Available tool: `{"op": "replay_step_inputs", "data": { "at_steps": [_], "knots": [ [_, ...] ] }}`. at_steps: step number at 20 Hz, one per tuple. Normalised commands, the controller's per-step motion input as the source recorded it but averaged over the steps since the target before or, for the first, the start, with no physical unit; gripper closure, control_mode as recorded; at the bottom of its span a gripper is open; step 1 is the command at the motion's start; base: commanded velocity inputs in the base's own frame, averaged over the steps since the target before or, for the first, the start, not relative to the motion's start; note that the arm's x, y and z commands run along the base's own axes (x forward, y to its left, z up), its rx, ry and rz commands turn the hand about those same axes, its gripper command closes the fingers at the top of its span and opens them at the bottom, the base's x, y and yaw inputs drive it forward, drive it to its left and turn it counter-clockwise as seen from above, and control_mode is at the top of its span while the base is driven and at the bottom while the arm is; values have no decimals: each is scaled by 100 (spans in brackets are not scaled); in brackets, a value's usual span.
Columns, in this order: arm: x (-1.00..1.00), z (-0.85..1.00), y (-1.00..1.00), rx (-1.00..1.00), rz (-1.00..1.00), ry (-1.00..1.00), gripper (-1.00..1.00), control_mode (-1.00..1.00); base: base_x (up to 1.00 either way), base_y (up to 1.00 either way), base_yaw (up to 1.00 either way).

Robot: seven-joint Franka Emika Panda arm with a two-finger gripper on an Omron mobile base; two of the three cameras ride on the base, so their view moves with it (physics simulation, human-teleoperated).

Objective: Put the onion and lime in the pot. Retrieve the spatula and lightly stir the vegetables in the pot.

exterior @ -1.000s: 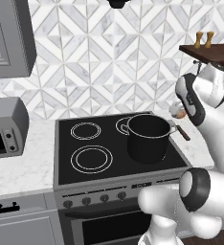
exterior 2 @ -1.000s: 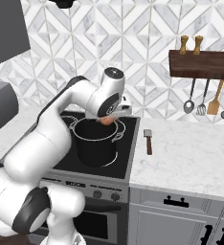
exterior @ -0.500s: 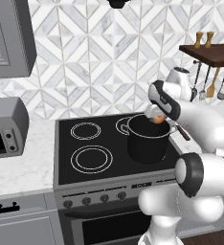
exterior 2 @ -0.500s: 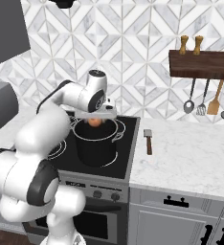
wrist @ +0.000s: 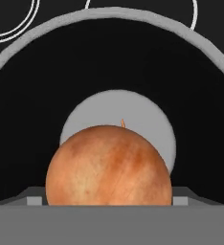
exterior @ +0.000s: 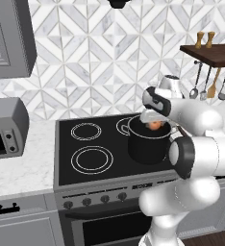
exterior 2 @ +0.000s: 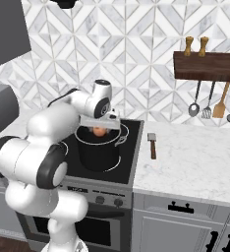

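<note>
Orange-brown and round, the onion [wrist: 108, 165] is held between the widely spread fingers of the gripper [exterior 2: 100, 129], directly over the open mouth of the pot [exterior 2: 98, 150]; the jaws stand wide because the bulb itself is wide, and it is pinched at its sides so that it can be let go straight down. In the hand view the pale grey floor of the pot is seen beyond the onion, ringed by black inner walls and a lighter rim, and nothing else can be made out inside, so the pot is judged to be without contents as yet. The pot is set on the front right burner of the black stove [exterior: 85, 158], within easy reach of the arm. In the left base view the onion [exterior: 154, 125] is seen just at rim height, which suggests a release is close. The spatula [exterior 2: 152, 144] is laid flat on the marble tabletop [exterior 2: 195, 162] just beside the stove, well apart from the pot, untouched. No lime can be identified, so that part of the task is judged undone.
</note>
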Motion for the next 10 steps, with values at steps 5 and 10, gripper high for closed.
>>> {"op": "replay_step_inputs", "data": {
  "at_steps": [5, 10],
  "knots": [
    [4, -38, 6, -5, -6, 2, 100, -100, 0, 0, 0],
    [0, -29, 22, -12, -2, 0, -100, -100, 0, 0, 0]
  ]
}}
